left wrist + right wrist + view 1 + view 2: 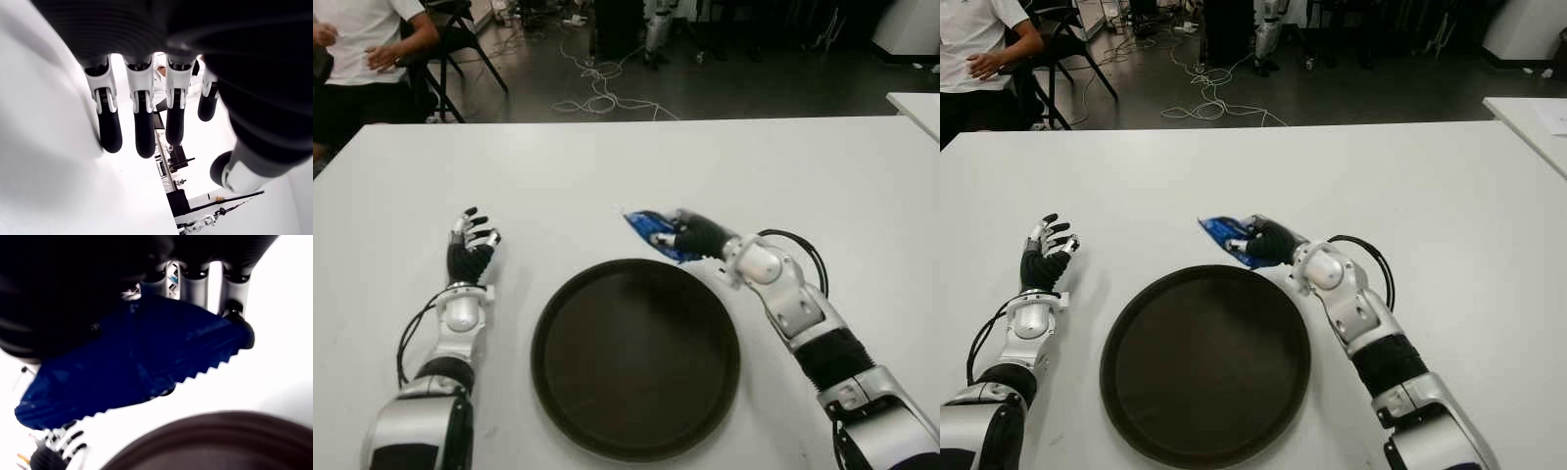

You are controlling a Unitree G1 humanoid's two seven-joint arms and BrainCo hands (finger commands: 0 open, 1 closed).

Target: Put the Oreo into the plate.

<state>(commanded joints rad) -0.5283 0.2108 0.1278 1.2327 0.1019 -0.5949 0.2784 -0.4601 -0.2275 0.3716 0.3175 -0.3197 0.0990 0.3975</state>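
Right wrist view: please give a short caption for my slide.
Right hand holds the blue Oreo pack beside the plate.

A broad white tabletop (636,166) fills the eye views, its far edge running straight across ahead of a dark floor. Sitting flat on it, close to the near edge and roughly central, is a round dark brown plate (635,357) with a raised rim, nothing inside it. To the left of the plate, the left robot hand (470,245) shows over the white surface with fingers loosely spread, well apart from the rim; contact with the tabletop can't be told. Off to the right, past the far corner, the corner of a second white tabletop (918,108) pokes in, separated by a gap.
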